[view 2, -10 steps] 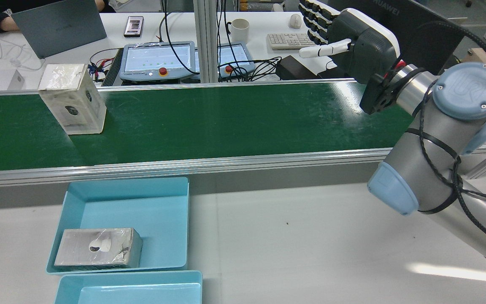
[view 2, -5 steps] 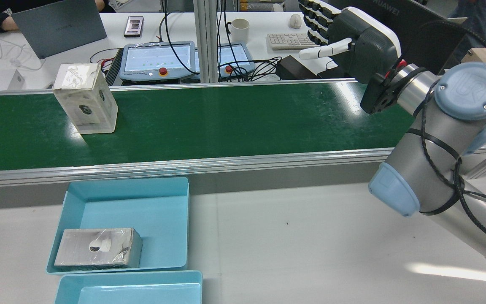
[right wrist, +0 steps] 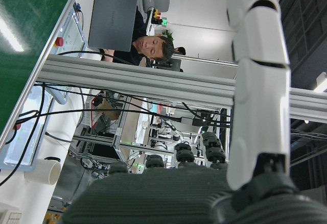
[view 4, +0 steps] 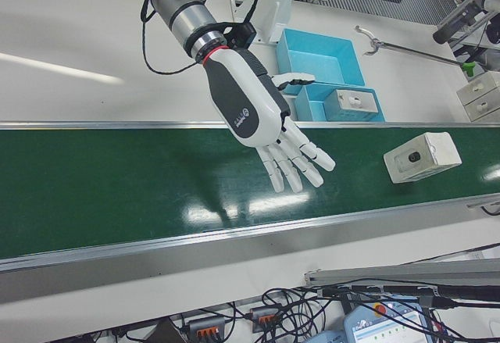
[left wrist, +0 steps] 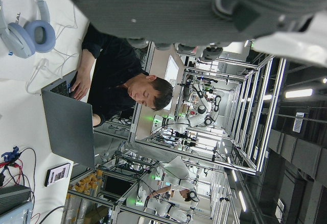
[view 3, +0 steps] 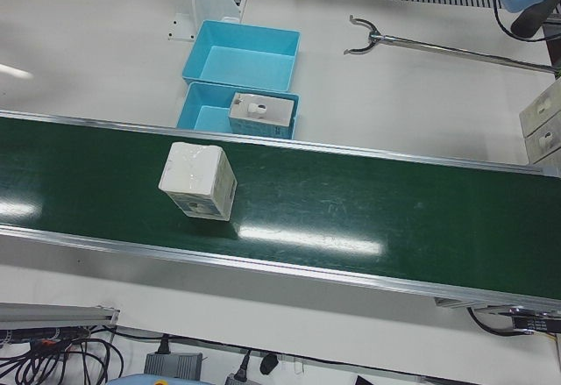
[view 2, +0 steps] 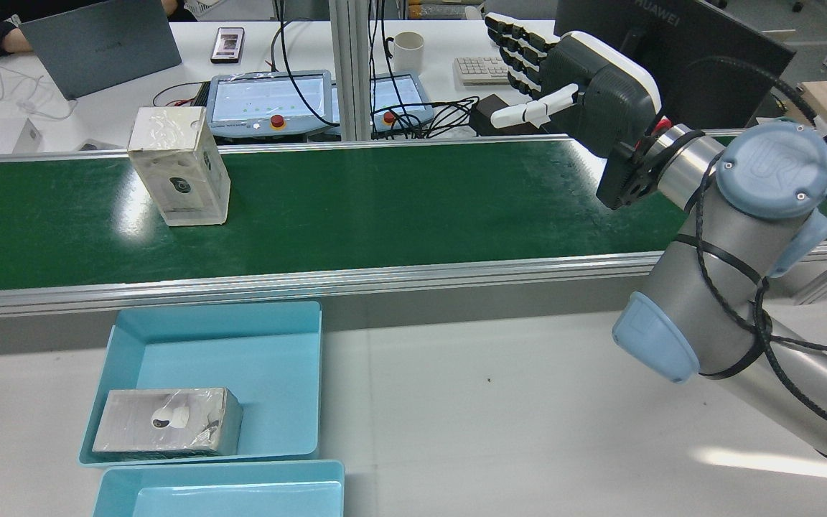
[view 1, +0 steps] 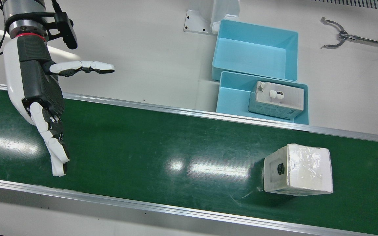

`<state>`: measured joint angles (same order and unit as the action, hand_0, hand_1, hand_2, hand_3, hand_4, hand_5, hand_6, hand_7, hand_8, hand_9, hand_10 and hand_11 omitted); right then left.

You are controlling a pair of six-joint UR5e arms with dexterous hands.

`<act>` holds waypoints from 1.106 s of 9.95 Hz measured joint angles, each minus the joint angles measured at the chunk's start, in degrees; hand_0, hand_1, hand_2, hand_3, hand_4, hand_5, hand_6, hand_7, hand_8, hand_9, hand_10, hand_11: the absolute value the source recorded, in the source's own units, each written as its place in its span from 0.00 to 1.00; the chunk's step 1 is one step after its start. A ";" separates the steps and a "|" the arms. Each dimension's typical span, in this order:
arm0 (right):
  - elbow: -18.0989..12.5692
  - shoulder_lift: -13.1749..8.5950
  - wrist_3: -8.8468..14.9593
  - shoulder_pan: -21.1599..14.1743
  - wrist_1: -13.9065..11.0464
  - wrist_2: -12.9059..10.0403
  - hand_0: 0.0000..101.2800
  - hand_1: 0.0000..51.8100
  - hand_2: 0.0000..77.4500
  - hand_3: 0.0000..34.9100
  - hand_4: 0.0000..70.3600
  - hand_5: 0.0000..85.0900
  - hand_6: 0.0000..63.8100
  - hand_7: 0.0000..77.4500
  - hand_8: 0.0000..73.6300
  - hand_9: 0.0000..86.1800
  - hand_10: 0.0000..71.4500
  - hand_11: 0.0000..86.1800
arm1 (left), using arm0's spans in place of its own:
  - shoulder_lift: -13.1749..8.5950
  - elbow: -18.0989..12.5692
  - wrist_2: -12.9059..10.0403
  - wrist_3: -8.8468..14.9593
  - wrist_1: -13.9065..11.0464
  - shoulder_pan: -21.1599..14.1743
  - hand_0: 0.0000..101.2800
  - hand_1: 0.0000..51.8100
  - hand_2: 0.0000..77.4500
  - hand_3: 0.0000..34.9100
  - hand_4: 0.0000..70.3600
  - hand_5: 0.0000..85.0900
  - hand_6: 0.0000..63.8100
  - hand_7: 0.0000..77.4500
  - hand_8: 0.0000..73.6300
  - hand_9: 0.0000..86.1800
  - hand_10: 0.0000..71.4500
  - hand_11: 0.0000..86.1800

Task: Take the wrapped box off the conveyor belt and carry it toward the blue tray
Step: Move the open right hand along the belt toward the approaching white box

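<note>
Surface: green conveyor belt [view 2: 399, 208]
Wrapped box [view 2: 180, 174]: upright, glossy film, probably light, slippery; best held across opposite side faces
Right hand [view 1: 38, 88]: spread, empty, well apart
Left hand: cannot tell

Right hand [view 4: 262, 120]: white shell, dark grey ribbed palm, white fingers; silver arm [view 2: 715, 273], pale-blue caps, black cables.

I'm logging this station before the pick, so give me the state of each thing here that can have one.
White film-wrapped box on the green conveyor belt: upright, untouched.
Right hand: open, above the belt, holding nothing.
Left hand: only its own camera shows it; state unclear.
Blue tray nearest the belt: holds one wrapped box lying flat.
Second blue tray: nothing in it.
</note>
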<state>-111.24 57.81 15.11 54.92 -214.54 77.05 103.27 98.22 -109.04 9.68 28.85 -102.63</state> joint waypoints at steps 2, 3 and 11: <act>0.69 0.10 1.05 -0.29 0.02 -0.07 0.48 0.32 0.18 0.29 0.06 0.10 0.00 0.04 0.01 0.01 0.00 0.01 | 0.00 0.00 0.00 0.00 0.00 0.00 0.00 0.00 0.01 0.00 0.00 0.01 0.00 0.00 0.00 0.00 0.01 0.00; 1.32 0.10 1.33 -0.36 0.08 -0.10 0.48 0.32 0.18 0.29 0.06 0.10 0.00 0.04 0.01 0.01 0.00 0.01 | 0.00 0.00 0.00 0.00 0.00 0.00 0.00 0.00 0.01 0.00 0.00 0.01 0.00 0.00 0.00 0.00 0.01 0.00; 3.85 -0.06 1.39 -1.52 1.92 -0.39 0.46 0.24 0.14 0.41 0.00 0.05 0.00 0.01 0.01 0.01 0.00 0.01 | 0.00 0.00 0.00 0.00 0.00 0.00 0.00 0.00 0.01 0.00 0.00 0.01 0.00 0.00 0.00 0.00 0.00 0.00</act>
<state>-107.39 57.75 16.49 53.39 -212.63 76.67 103.27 98.22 -109.04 9.68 28.85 -102.63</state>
